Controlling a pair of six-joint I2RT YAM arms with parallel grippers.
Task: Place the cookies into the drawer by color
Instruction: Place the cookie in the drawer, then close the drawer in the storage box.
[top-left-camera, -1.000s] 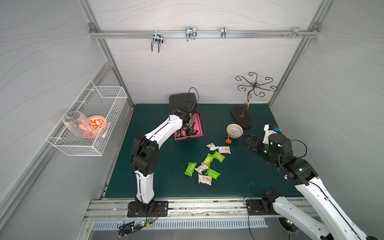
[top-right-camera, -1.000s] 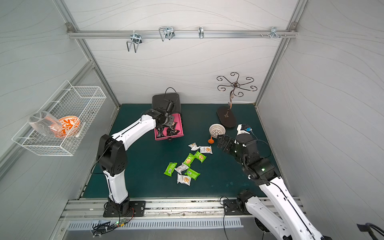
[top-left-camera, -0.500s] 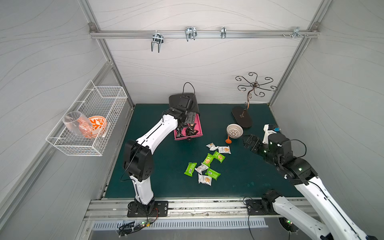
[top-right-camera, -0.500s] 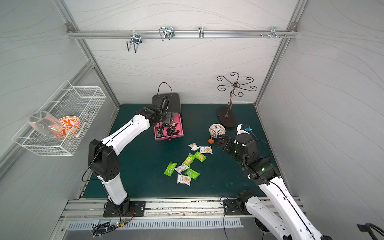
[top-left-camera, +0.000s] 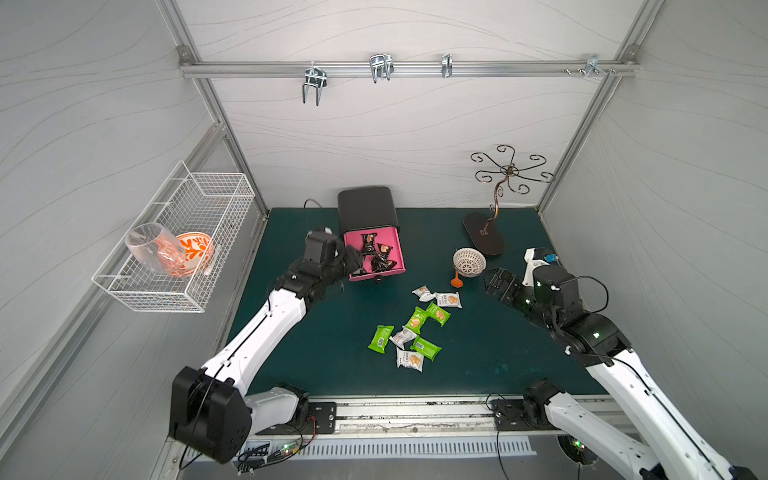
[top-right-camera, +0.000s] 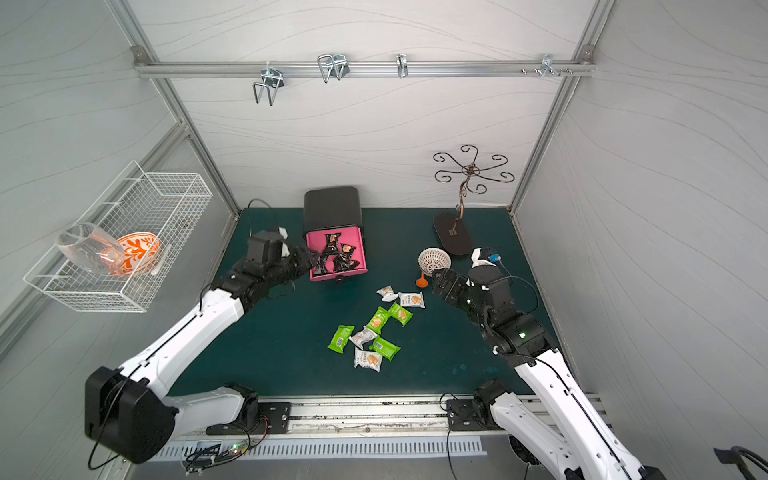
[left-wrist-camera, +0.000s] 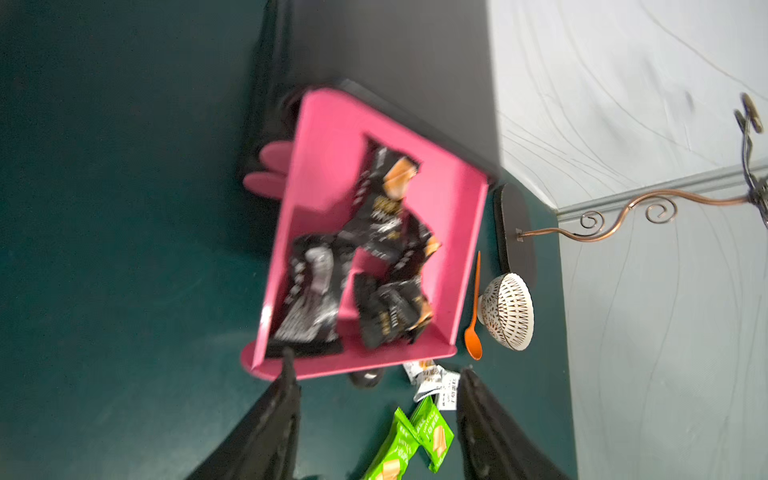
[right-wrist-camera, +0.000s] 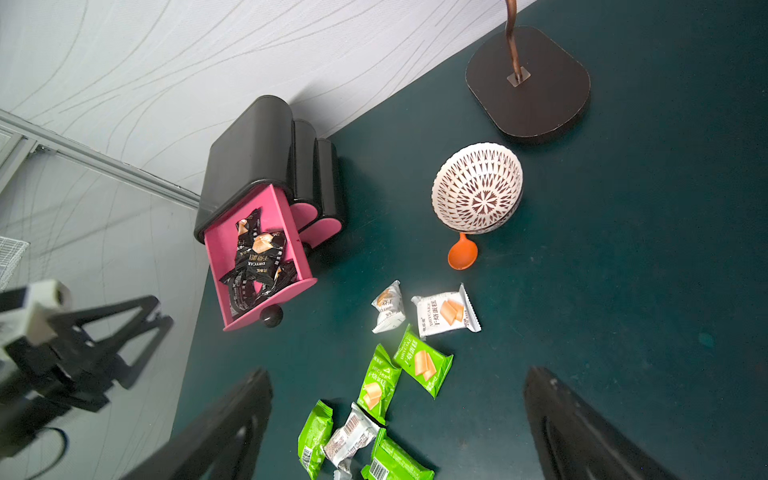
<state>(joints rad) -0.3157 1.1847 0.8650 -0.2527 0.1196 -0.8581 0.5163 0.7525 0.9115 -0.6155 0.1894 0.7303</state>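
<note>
The pink drawer (top-left-camera: 397, 249) (top-right-camera: 362, 249) (left-wrist-camera: 328, 166) (right-wrist-camera: 286, 220) stands pulled out from the top of a black cabinet (top-left-camera: 365, 208). Black cookies (top-left-camera: 380, 259) (top-right-camera: 338, 257) (left-wrist-camera: 386, 232) (right-wrist-camera: 255, 262) lie inside it. Several green cookies (top-left-camera: 417, 319) (top-right-camera: 379, 320) (right-wrist-camera: 422, 361) (left-wrist-camera: 432, 436) and white cookies (top-left-camera: 449, 300) (top-right-camera: 411, 300) (right-wrist-camera: 444, 311) are scattered on the green mat in front. My left gripper (top-left-camera: 353, 259) (top-right-camera: 309, 255) (left-wrist-camera: 378, 365) hovers at the drawer's front left corner, open and empty. My right gripper (top-left-camera: 498, 282) (top-right-camera: 446, 284) (right-wrist-camera: 399, 374) is open and empty, to the right of the packets.
A patterned bowl (top-left-camera: 469, 262) (right-wrist-camera: 478, 187) and an orange spoon (top-left-camera: 456, 282) (right-wrist-camera: 462, 253) sit just behind the packets. A hook stand (top-left-camera: 484, 235) is at the back right. A wire basket (top-left-camera: 178, 245) hangs on the left wall. The cabinet's lower pink drawers (right-wrist-camera: 320, 226) are shut.
My left gripper has drawn back from above the drawer to its front left corner, with its jaws now apart. The right arm has not moved.
</note>
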